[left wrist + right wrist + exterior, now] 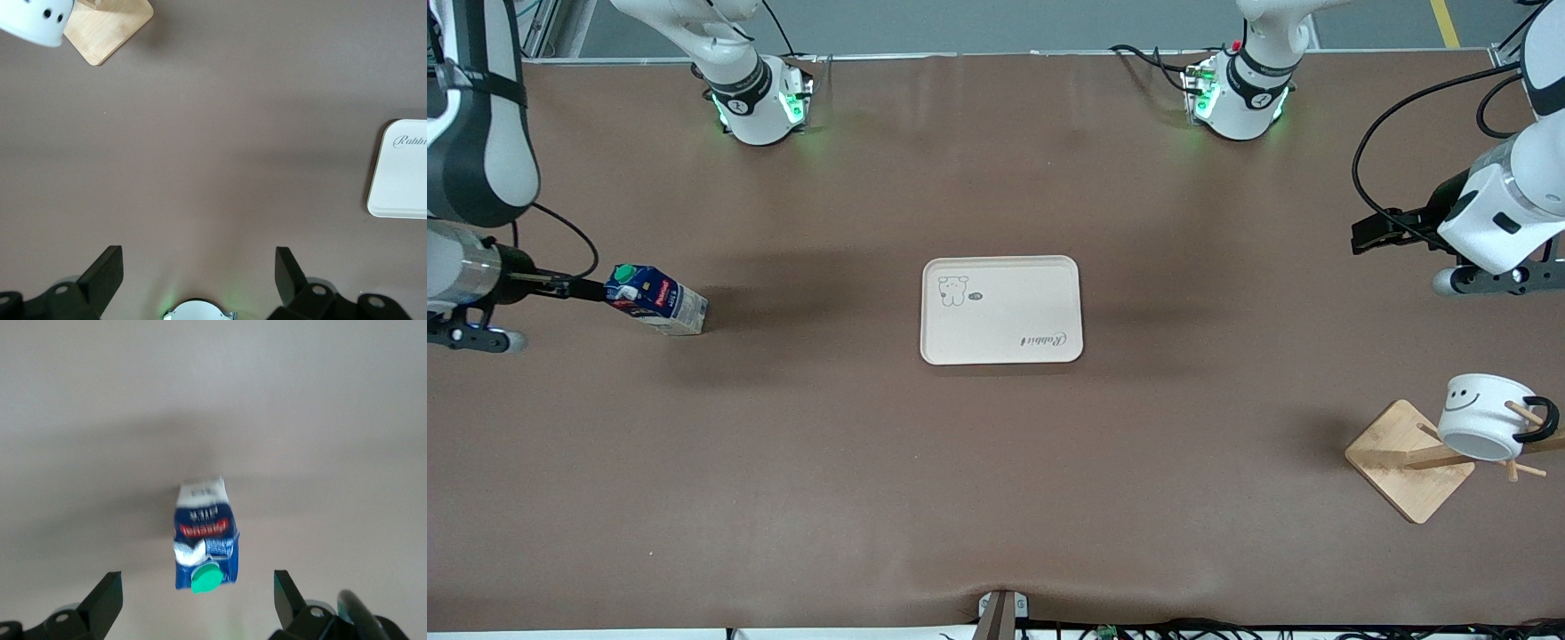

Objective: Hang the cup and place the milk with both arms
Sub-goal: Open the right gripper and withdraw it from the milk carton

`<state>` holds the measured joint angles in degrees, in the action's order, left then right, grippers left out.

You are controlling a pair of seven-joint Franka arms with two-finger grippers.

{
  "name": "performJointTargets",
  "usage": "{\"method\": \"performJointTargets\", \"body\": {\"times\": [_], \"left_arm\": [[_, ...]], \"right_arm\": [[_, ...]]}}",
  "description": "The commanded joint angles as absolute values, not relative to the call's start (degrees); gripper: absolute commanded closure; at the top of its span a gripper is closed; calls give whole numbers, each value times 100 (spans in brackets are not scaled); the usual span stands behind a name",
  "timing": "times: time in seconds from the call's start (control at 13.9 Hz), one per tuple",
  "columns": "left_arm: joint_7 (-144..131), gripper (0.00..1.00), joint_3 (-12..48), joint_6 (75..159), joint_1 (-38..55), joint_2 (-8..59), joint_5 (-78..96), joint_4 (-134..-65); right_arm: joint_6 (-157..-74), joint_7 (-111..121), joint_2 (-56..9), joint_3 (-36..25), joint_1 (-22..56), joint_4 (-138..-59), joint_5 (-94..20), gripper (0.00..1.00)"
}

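We see the milk (655, 300) standing at the right arm's end of the table (800, 444), centred under the right gripper (193, 600), whose spread fingers hang above it without touching. The cup (1487, 416) hangs on the rack (1414, 458) near the left arm's end. The left gripper (199, 273) hovers spread over bare table. The tray (1001, 309) lies mid-table, well apart from both.

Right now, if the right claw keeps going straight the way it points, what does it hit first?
Likely the milk carton. The right claw is open and the carton sits below its fingers, green cap toward the claw. The gap between claw and carton is hard to judge.
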<state>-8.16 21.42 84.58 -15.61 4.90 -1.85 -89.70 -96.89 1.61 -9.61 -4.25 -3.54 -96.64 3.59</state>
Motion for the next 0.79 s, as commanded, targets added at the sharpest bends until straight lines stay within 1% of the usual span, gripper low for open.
{"method": "performJointTargets", "body": {"times": [0.0, 0.29, 0.43, 0.5, 0.57, 0.72], "left_arm": [[-791, 0, 2188, 8499, -1626, 475, -220, -8938], [-782, 0, 2188, 8499, -1626, 483, -229, -8895], [-782, 0, 2188, 8499, -1626, 483, -229, -8895], [-774, 0, 2188, 8499, -1626, 483, -229, -8895], [-773, 0, 2188, 8499, -1626, 483, -229, -8895], [-765, 0, 2180, 8499, -1635, 501, -237, -8886]], "right_arm": [[-9448, 894, -1370, -404, -351, -8388, 395, 0], [-9527, 1055, -1607, -396, -220, -7359, 431, 0], [-9335, 1037, -1591, -404, -80, -7120, 509, 0], [-8951, 1046, -1469, -413, 86, -7119, 449, 0], [-8486, 1116, -1233, -387, 88, -7163, 300, 0], [-8114, 1064, -1099, -404, 167, -7215, 167, 0]]}}
